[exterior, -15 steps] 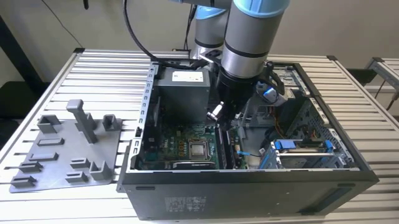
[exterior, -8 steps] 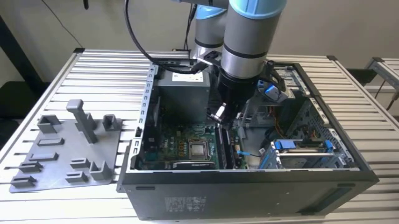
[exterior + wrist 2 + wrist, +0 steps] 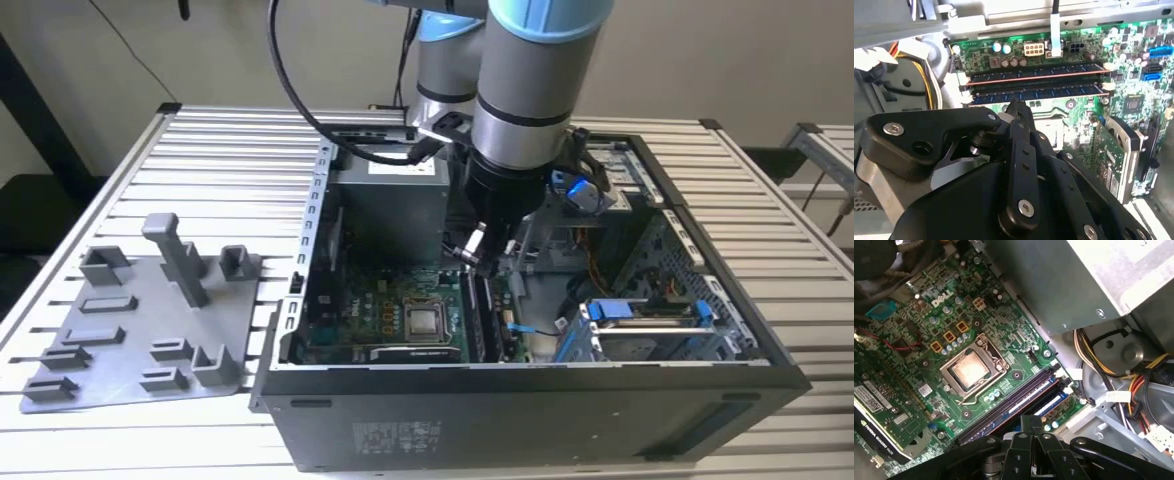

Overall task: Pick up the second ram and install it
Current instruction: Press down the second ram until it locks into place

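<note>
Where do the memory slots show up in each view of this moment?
Exterior view: the memory slots run along the side of the motherboard toward the exterior view's right, under the gripper.
Second wrist view: the memory slots lie just beyond the gripper.
First wrist view: the memory slots lie between the processor socket and the gripper.
Shared landmark: the gripper.

My arm [image 3: 534, 90] vertical at upper centre of exterior view, wrist pointing straight down. My claw [image 3: 1016, 111] black, fingers pressed together, holding nothing.
</note>
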`<state>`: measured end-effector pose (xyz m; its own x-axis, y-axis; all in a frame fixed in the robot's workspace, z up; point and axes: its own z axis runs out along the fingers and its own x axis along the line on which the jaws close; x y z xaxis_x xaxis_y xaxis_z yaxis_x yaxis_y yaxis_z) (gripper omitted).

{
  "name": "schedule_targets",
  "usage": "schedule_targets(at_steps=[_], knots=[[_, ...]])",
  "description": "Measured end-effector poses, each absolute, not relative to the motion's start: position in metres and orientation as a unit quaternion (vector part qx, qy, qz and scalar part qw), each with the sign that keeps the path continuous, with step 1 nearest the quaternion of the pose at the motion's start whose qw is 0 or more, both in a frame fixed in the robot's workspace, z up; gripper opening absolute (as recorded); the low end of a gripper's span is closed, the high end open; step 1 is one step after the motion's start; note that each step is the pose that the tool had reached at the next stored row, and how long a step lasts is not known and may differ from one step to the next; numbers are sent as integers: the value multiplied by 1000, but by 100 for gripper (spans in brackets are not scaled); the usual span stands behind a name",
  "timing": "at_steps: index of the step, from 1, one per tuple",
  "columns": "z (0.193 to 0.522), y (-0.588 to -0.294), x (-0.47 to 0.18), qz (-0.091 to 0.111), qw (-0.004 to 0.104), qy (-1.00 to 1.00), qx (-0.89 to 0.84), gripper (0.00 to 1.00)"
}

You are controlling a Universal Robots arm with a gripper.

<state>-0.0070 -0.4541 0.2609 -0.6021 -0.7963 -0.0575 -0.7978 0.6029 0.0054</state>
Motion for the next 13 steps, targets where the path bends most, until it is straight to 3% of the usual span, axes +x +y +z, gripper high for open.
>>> schedule_targets(at_steps=[13], knots=[[259,-454,-10,16,24,878,-478,11]])
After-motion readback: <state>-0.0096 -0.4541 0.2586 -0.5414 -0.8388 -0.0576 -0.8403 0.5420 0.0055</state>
